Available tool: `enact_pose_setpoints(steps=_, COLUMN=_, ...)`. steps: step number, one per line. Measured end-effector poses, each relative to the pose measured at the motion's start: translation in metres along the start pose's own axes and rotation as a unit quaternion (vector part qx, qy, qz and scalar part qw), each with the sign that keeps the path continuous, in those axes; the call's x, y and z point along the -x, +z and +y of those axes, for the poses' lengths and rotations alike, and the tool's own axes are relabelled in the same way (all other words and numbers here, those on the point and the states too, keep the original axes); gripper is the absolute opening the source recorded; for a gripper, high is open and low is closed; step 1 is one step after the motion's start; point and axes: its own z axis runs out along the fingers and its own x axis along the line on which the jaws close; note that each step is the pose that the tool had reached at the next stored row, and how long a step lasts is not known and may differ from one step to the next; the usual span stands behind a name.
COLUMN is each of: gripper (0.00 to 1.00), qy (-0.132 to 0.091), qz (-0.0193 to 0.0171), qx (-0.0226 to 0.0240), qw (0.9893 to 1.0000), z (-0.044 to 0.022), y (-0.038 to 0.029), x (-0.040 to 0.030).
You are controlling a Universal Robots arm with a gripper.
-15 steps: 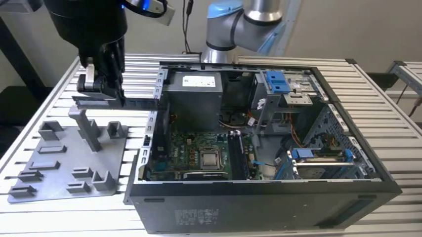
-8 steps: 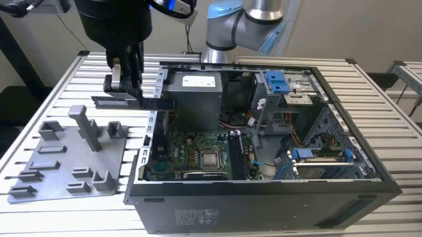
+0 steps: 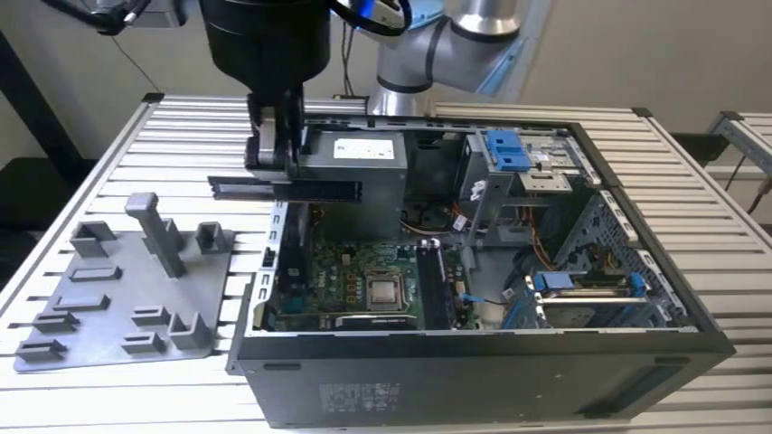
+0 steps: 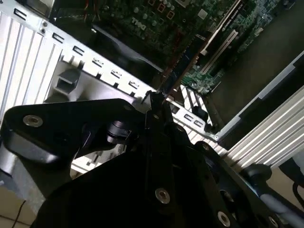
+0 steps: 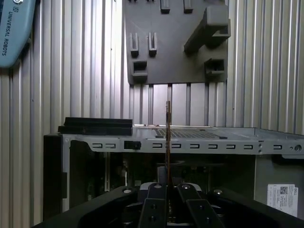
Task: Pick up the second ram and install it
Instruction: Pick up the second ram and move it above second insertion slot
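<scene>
- State: the gripper (image 3: 278,168) is clamped on the second ram (image 3: 328,190), gripping it near mid-length. The stick hangs level above the wall of the PC case (image 3: 483,366) that faces the grey tray (image 3: 121,307), touching neither.
- In the first wrist view, the stick shows edge-on and straight between the fingers (image 5: 151,209). Preserve that squareness.
- Turn the stick's long edge parallel to the memory slots (image 3: 437,289) beside the processor socket (image 3: 386,294) before any descent.
- Travel above the case rim. The thin board probably tolerates no side load.
- Apply pressure evenly so that both ends seat together.
</scene>
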Motion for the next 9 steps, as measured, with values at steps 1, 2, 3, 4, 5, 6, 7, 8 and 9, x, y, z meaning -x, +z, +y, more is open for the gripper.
enact_pose_setpoints(steps=1, gripper=0.14, qy=0.0, qz=0.0, qx=0.0, qw=1.0, z=-0.0045, y=-0.0002, x=0.0)
enact_pose_setpoints(steps=2, gripper=0.14, qy=0.0, qz=0.0, qx=0.0, qw=1.0, z=-0.0091, y=-0.0004, x=0.0)
enact_pose_setpoints(steps=3, gripper=0.14, qy=0.0, qz=0.0, qx=0.0, qw=1.0, z=-0.0133, y=-0.0006, x=0.0)
enact_pose_setpoints(steps=4, gripper=0.14, qy=0.0, qz=0.0, qx=0.0001, qw=1.0, z=-0.0173, y=-0.0008, x=0.0)
enact_pose_setpoints(steps=5, gripper=0.14, qy=0.0, qz=0.0, qx=0.0001, qw=1.0, z=-0.0218, y=-0.0009, x=0.0)
enact_pose_setpoints(steps=6, gripper=0.14, qy=0.0, qz=0.0, qx=0.0001, qw=1.0, z=-0.0258, y=-0.0011, x=0.0)
enact_pose_setpoints(steps=7, gripper=0.14, qy=0.0, qz=0.0, qx=0.0001, qw=1.0, z=-0.0304, y=-0.0013, x=0.0)
enact_pose_setpoints(steps=8, gripper=0.14, qy=0.0, qz=0.0, qx=0.0001, qw=1.0, z=-0.0341, y=-0.0015, x=0.0)
enact_pose_setpoints(steps=9, gripper=0.14, qy=0.0, qz=0.0, qx=0.0001, qw=1.0, z=-0.0384, y=-0.0017, x=0.0)
